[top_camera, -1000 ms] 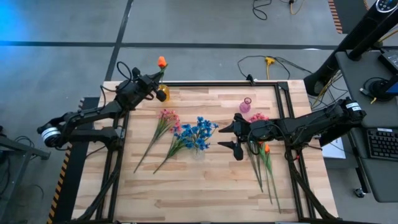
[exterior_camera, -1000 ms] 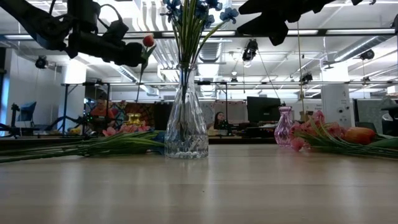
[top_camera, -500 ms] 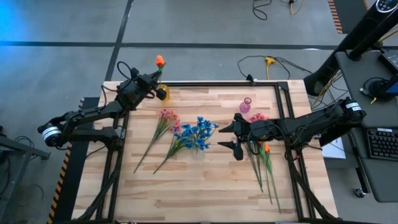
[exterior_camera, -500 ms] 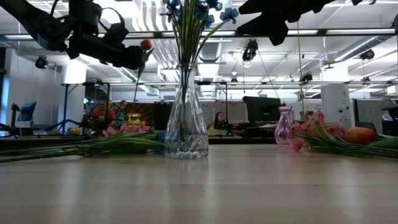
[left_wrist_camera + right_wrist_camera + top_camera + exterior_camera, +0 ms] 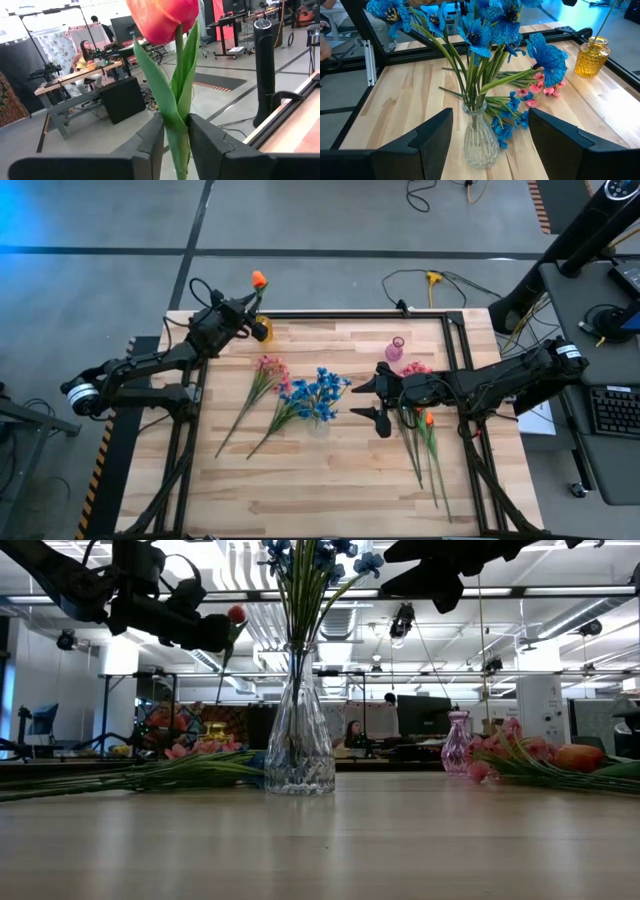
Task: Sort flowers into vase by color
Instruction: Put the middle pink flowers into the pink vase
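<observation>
I work in an open robotics lab: my wooden table [image 5: 330,470] stands on a grey concrete floor [image 5: 300,215] with loose cables [image 5: 430,280]. Beyond the table sit monitors [image 5: 420,715], desks [image 5: 75,80], a seated person [image 5: 85,55] and ceiling ducts [image 5: 250,560].

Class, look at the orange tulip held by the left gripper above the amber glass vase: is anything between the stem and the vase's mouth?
Nothing visible blocks it. The left gripper is opening around the orange tulip, whose thin stem runs toward the amber glass vase at the table's far left corner. Whether its tip is already inside cannot be told.
</observation>
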